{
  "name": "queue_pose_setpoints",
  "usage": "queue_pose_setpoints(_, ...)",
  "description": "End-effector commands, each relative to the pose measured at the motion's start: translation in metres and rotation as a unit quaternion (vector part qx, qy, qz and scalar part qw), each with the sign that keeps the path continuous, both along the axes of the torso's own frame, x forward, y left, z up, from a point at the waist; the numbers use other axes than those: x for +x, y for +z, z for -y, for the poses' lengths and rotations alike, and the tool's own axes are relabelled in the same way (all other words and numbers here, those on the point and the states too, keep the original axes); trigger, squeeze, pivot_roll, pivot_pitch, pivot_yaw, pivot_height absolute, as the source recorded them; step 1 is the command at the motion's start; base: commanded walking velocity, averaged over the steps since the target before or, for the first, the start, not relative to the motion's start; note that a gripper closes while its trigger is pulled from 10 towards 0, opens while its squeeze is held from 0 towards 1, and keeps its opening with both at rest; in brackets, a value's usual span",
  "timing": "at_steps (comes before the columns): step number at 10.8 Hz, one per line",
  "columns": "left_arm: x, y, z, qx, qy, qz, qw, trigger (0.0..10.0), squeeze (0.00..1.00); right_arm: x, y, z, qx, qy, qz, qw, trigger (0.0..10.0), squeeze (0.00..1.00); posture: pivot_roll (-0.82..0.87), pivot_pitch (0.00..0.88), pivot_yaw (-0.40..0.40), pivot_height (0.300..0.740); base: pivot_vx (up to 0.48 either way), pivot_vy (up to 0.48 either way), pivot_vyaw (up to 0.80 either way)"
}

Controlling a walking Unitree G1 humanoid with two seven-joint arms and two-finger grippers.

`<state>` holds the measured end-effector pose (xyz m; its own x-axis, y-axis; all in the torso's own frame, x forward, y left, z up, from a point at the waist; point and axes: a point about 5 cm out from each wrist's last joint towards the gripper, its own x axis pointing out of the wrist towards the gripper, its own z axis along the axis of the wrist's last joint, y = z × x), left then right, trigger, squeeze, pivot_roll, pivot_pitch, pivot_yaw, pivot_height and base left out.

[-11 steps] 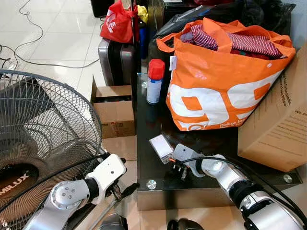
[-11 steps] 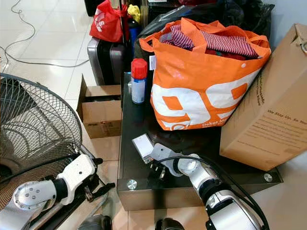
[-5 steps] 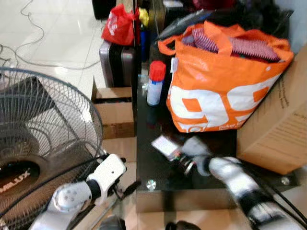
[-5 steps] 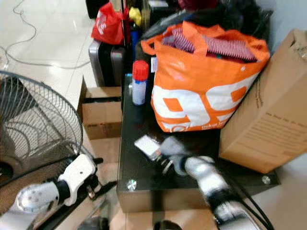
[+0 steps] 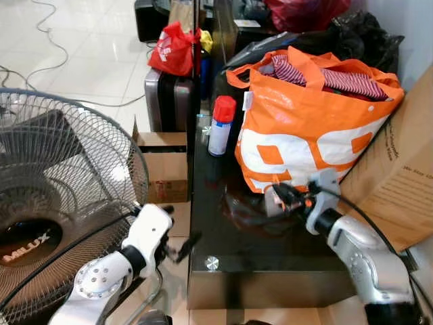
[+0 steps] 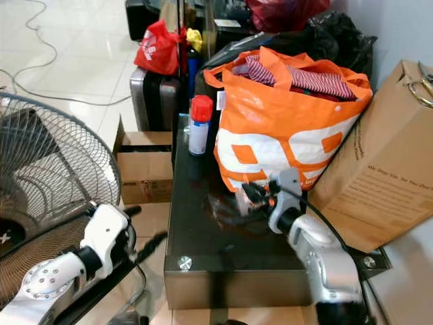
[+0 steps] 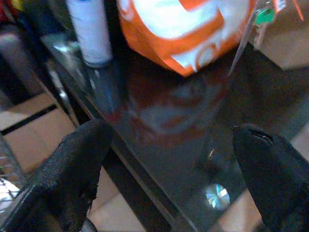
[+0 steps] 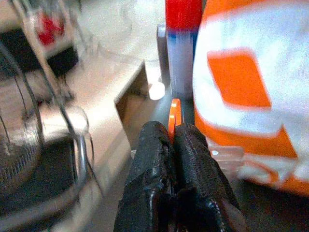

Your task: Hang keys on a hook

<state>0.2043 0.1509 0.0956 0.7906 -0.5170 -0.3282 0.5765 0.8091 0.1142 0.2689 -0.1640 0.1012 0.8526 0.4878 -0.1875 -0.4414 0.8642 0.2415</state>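
Note:
My right gripper [image 5: 284, 195] hovers above the black glass table [image 5: 223, 237], just in front of the orange bag [image 5: 304, 128]. It is shut on the keys; an orange key tag [image 8: 174, 118] sticks out between its fingers [image 8: 154, 159]. A pale tag [image 5: 270, 202] hangs beside the fingers, off the table top. My left gripper [image 5: 177, 227] is low at the table's front left corner, beside the fan. Its fingers [image 7: 72, 159] stand wide apart with nothing between them.
A red-capped spray can [image 5: 220, 125] stands on the table's far left. A large cardboard box [image 5: 406, 176] leans at the right. A standing fan [image 5: 61, 203] is close on my left. A small open box [image 5: 162, 169] and a suitcase [image 5: 166, 101] sit on the floor beyond.
My right gripper has lifted the keys and their pale tag off the table and carried them up toward the orange bag. The camera has shifted a little too.

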Motion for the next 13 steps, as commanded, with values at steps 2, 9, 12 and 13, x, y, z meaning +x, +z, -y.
queue_pose_setpoints(2,0.005,0.011,0.001,-0.018,0.046,0.036,0.998,10.0,0.38,-0.001,0.016,0.004,0.021,-0.051,0.040,0.998,0.0,0.00,0.06,0.000,-0.105,0.740,0.000,0.000,0.00)
queue_pose_setpoints(9,0.018,0.017,0.002,-0.024,0.144,0.085,0.986,10.0,0.38,-0.003,0.016,0.001,-0.086,-0.160,0.044,0.982,10.0,0.00,0.04,0.000,-0.115,0.740,0.000,0.000,0.00)
queue_pose_setpoints(12,0.017,0.016,0.002,-0.026,0.150,0.085,0.985,10.0,0.38,-0.001,0.017,0.000,-0.103,-0.160,0.048,0.981,10.0,0.00,0.04,0.000,-0.117,0.740,0.000,0.000,0.00)
queue_pose_setpoints(13,0.017,0.016,0.002,-0.026,0.149,0.084,0.985,10.0,0.38,-0.002,0.016,0.001,-0.106,-0.162,0.047,0.980,10.0,0.00,0.04,0.000,-0.114,0.740,0.000,0.000,0.00)
